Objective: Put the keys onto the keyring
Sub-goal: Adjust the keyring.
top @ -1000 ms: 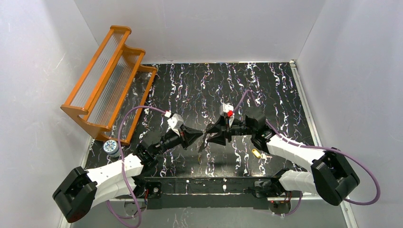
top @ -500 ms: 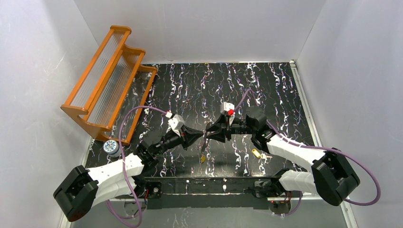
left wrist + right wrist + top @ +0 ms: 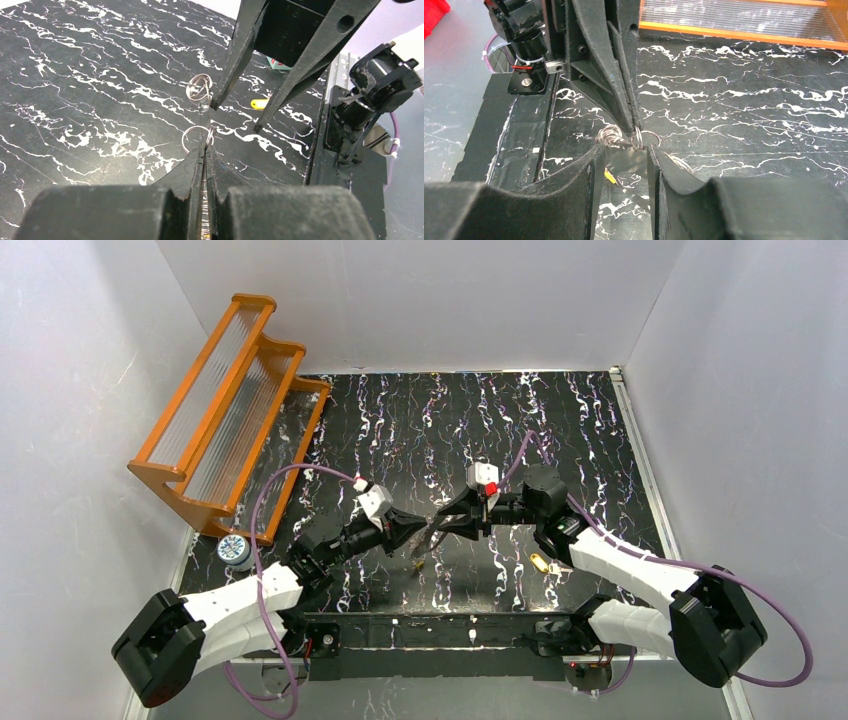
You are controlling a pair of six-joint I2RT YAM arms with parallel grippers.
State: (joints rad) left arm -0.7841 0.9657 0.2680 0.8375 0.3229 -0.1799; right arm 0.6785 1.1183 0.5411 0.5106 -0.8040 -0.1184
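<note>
Two keys show, both tiny and yellow-headed. One key lies on the table, well out to the right gripper's outer side and beneath that arm. The other key sits just below where the grippers meet; I cannot tell whether it hangs or lies flat.

The keyring is a thin wire loop, pinched edge-on at the tips of the left gripper, whose jaws are pressed tight on it. A second wire loop stands just beyond, right beside one right fingertip; touching or not, I cannot tell. The right gripper faces the left tip to tip, jaws partly apart, with nothing visibly clamped.

I judge the ring light, springy and slick — best held by its rim, as it is. A key is best taken by its plastic head, leaving the blade free.

Far off the left gripper's outer side stands an orange rack with ribbed clear shelves, and a round blue-and-white thing sits at its near foot.
</note>
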